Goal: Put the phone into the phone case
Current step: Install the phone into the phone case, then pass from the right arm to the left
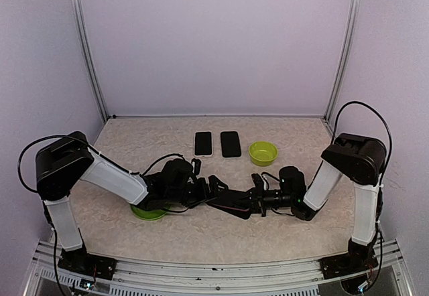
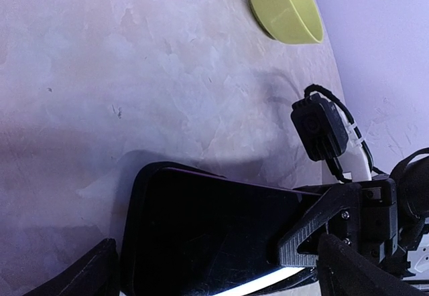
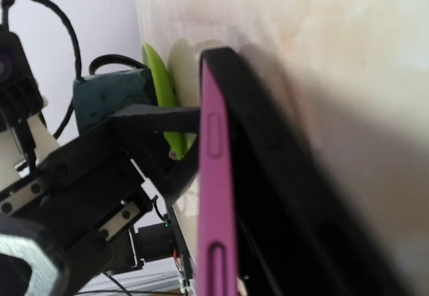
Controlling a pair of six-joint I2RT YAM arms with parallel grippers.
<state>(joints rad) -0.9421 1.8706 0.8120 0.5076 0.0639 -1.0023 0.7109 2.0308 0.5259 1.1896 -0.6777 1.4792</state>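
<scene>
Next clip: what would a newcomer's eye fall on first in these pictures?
The two arms meet nose to nose over the middle of the table. The right gripper is clamped on a dark phone with a purple edge, and the left gripper stands wide open on either side of it. Behind them, two dark slabs, phones or cases, lie side by side, with a yellow-green bowl to their right.

Front centre crowded: left gripper (image 1: 214,187) and right gripper (image 1: 244,203) meet there, held phone (image 1: 226,209) between them (no way through). Green plate (image 1: 151,213) lies under left arm (image 1: 114,175). Mid-table row: white-rimmed phone (image 1: 203,143), black phone (image 1: 230,144), narrow gap between; lime bowl (image 1: 263,153) near on right. Open table (image 1: 134,142) behind row up to back wall (image 1: 214,41), also at far left, and right of bowl.
</scene>
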